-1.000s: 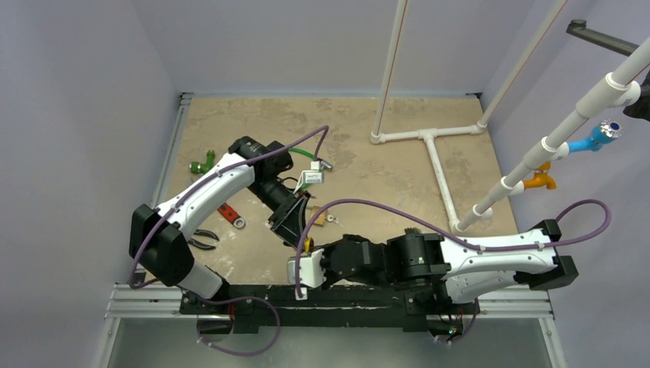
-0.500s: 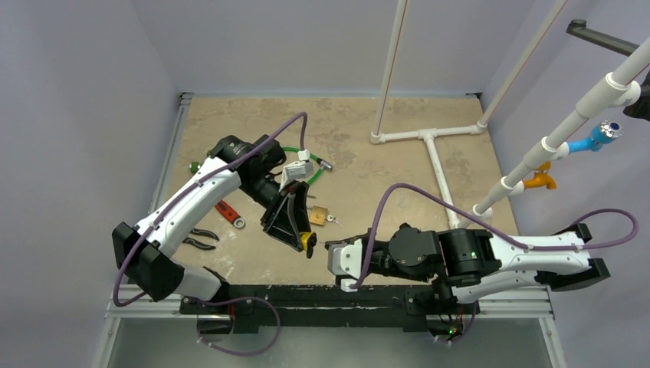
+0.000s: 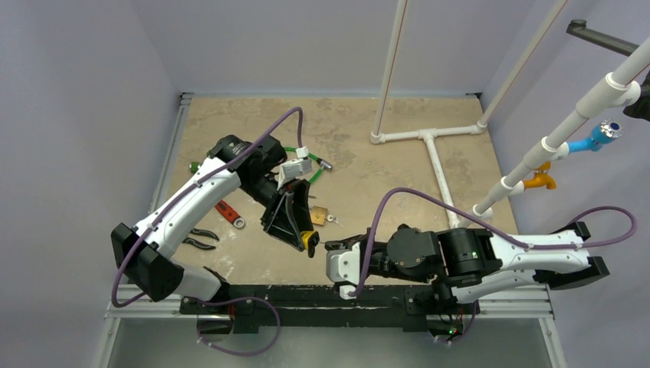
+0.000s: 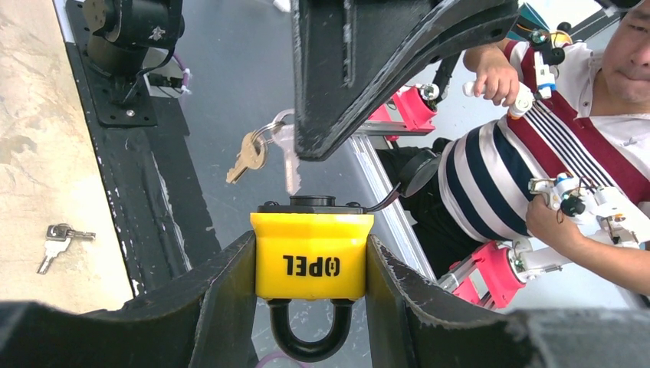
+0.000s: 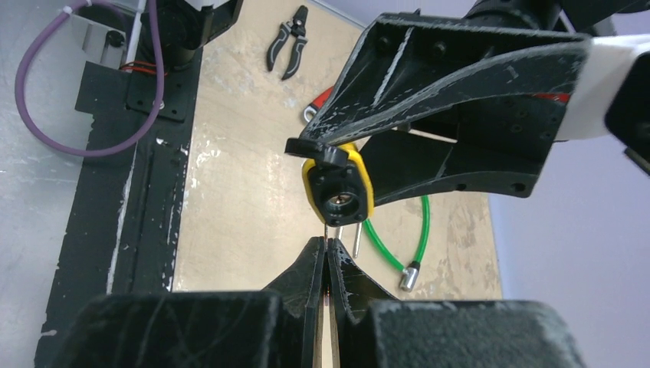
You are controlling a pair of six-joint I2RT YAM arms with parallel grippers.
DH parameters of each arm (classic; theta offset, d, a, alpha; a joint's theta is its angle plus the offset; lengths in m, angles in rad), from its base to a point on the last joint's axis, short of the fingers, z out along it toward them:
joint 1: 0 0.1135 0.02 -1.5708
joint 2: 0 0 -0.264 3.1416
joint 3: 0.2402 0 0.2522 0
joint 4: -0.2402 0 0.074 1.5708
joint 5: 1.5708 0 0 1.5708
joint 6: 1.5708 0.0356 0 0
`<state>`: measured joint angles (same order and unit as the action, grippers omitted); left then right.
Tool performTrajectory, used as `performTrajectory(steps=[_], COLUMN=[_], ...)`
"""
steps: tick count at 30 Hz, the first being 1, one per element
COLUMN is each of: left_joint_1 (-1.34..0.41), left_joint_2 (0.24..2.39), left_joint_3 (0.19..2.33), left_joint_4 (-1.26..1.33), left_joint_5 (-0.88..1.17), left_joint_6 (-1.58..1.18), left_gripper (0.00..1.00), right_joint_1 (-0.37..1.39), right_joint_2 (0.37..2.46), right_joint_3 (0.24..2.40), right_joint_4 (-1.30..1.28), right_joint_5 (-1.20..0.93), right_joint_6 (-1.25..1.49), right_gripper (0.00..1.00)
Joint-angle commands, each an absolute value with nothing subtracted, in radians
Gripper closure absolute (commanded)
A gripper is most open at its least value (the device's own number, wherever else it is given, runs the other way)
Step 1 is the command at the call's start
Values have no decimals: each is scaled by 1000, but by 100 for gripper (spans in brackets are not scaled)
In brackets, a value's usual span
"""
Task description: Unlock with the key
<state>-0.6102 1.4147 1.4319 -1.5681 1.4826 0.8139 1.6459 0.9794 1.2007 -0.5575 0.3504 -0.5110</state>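
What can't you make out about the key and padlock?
Left wrist: keyhole under the key, hidden by the yellow padlock's top.
Right wrist: key blade, mostly hidden inside the right gripper.
Top: key and padlock, too small at the left gripper.

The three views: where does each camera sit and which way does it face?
Top external: above and behind, looking down at the table; the left arm and right arm show.
Left wrist: looks along the left gripper, which clamps the yellow padlock.
Right wrist: looks along the right gripper, which pinches the key.
Shared: all show that padlock.
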Motion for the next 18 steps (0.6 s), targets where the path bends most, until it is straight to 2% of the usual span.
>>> performTrajectory(steps=[1,18], left_joint_1=[-613,-631], left_joint_2=[1382,1364], left_joint_3=[1425,1438], left_joint_4=[-1792,-1792], left_joint_5=[1576,1593], left_joint_6=[863,867], left_gripper=[100,100], right_joint_1=[1663,1690], right_joint_2=[977,1010], right_joint_3=[1272,1293], right_joint_4=[-551,-546], right_joint_5=[376,409], right_joint_6=[-545,-592], right_gripper=[100,100])
